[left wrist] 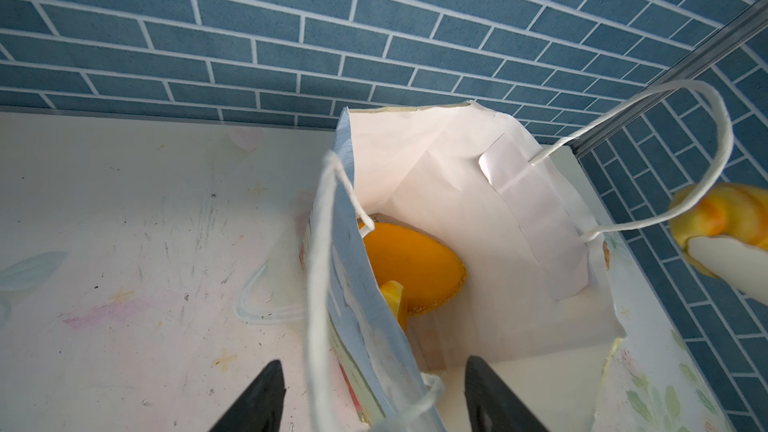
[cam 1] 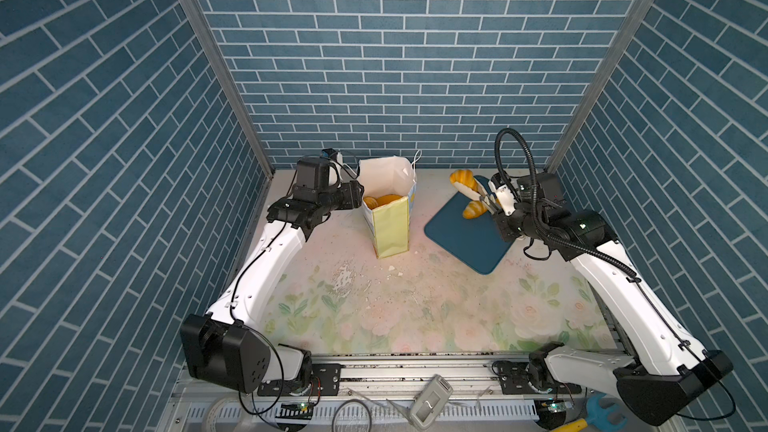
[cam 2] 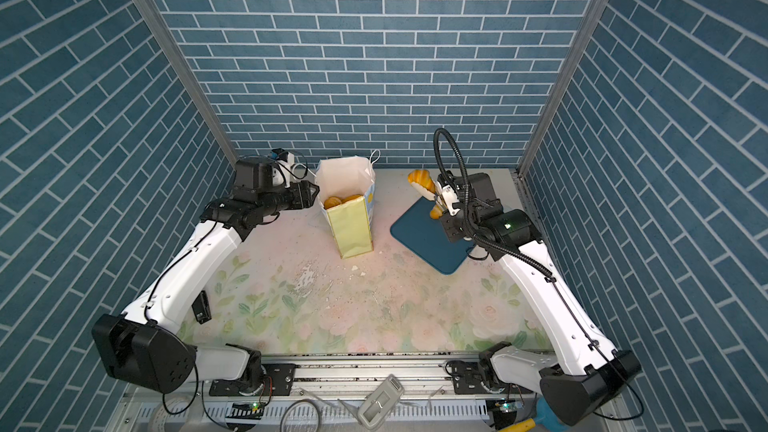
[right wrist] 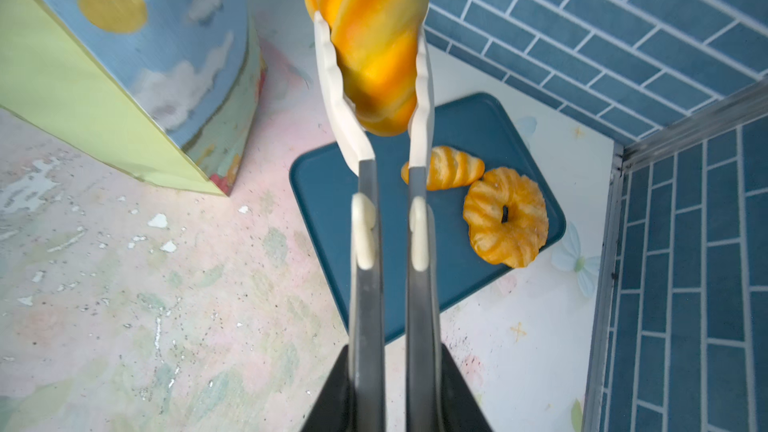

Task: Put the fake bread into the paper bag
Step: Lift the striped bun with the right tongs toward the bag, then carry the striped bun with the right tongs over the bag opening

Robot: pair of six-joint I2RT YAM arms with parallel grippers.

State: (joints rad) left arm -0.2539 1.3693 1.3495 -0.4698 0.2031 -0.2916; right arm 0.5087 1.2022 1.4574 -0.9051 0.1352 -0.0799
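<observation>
The right gripper (right wrist: pixel 392 367) is clamped on tongs (right wrist: pixel 366 184) that pinch a ridged roll (right wrist: pixel 374 43) aloft above the far end of the blue tray (right wrist: pixel 324 201), right of the paper bag (cam 1: pixel 390 226). Glossy and probably light, the roll could slip, so a hold across its ridged middle suits it; I can't tell how soft it is. The left gripper (left wrist: pixel 374 392) stands wide astride the bag's left wall.

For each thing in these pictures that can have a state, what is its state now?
tray: lying flat, two breads on it.
paper bag: upright, mouth open, bread inside.
ring bread: resting on the tray.
small roll: resting on the tray.
tongs: squeezed shut on the ridged roll.
ridged roll: lifted, clear of the tray.
left end effector: open, astride the bag's wall.
right end effector: shut on the tongs.
</observation>
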